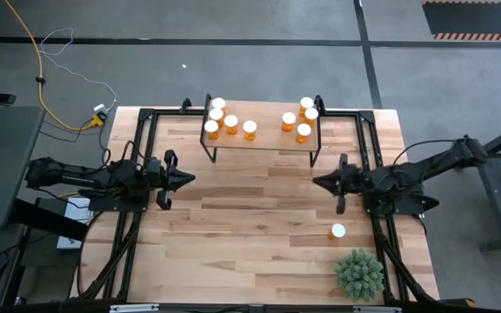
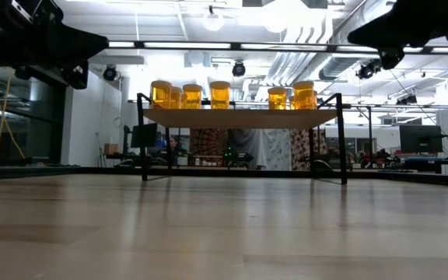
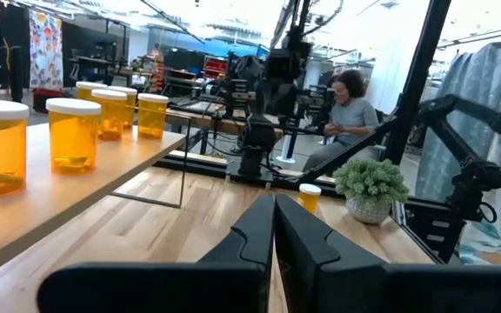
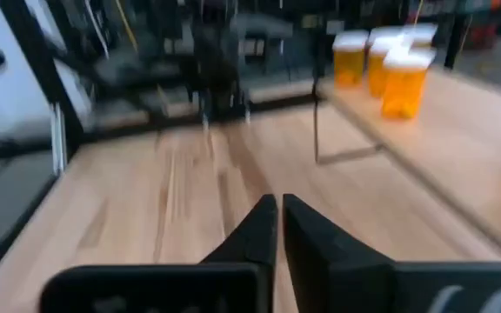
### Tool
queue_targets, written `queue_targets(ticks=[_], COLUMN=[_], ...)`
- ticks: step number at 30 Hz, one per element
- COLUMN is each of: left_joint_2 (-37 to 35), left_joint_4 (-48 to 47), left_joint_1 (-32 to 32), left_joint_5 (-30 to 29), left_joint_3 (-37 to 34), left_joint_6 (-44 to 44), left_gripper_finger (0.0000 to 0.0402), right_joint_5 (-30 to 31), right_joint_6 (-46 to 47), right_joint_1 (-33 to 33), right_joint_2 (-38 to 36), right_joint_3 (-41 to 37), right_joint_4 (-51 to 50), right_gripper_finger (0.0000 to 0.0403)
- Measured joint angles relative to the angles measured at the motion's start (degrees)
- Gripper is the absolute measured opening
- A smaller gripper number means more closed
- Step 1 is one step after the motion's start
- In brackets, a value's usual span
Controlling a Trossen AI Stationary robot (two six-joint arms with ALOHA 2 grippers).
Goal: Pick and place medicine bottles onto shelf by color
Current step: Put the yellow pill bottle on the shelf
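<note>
On the low light-wood shelf (image 1: 259, 143), nine translucent orange white-capped medicine bottles (image 1: 230, 123) are standing in two clusters; one bottle (image 1: 338, 231) is waiting on the counter (image 1: 250, 235) (beside the plant (image 1: 359, 273)). Both end effectors, left (image 1: 190, 179) and right (image 1: 317, 182), are clenched, holding nothing.

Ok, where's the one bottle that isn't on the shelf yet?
In the high view, the last bottle stands on the table's right side, just behind the green plant and below the right gripper, apart from both.

Two matte-black jointed arms on black tube frames. Left gripper (image 1: 186, 179) and right gripper (image 1: 319, 183): paired tapered black fingers, wedge-shaped, smooth.
</note>
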Motion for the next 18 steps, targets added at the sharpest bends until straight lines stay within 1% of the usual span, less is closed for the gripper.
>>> queue_targets(ticks=[3,7,10,13,16,18], left_joint_2=[0.0,0.0,0.0,0.0,0.0,0.0], left_joint_4=[0.0,0.0,0.0,0.0,0.0,0.0], left_joint_1=[0.0,0.0,0.0,0.0,0.0,0.0], left_joint_5=[0.0,0.0,0.0,0.0,0.0,0.0], left_joint_3=[0.0,0.0,0.0,0.0,0.0,0.0], left_joint_6=[0.0,0.0,0.0,0.0,0.0,0.0], left_gripper_finger=[0.0003,0.0003,0.0003,0.0003,0.0003,0.0003], right_joint_5=[-3.8,-9.0,-13.3,-16.5,-17.0,-16.1], right_joint_6=[-3.3,-4.0,-2.6,-2.3,-3.6,-5.5], right_joint_1=[-3.6,-9.6,-11.9,-11.0,-8.2,-5.8], right_joint_2=[-5.8,-11.7,-13.8,-13.0,-8.9,-5.0], right_joint_3=[-3.7,-6.1,-6.7,-6.7,-6.2,-3.9], right_joint_4=[4.7,5.1,5.3,8.0,13.9,13.6], right_gripper_finger=[0.0005,0.0002,0.0001,0.0000,0.0000,0.0000])
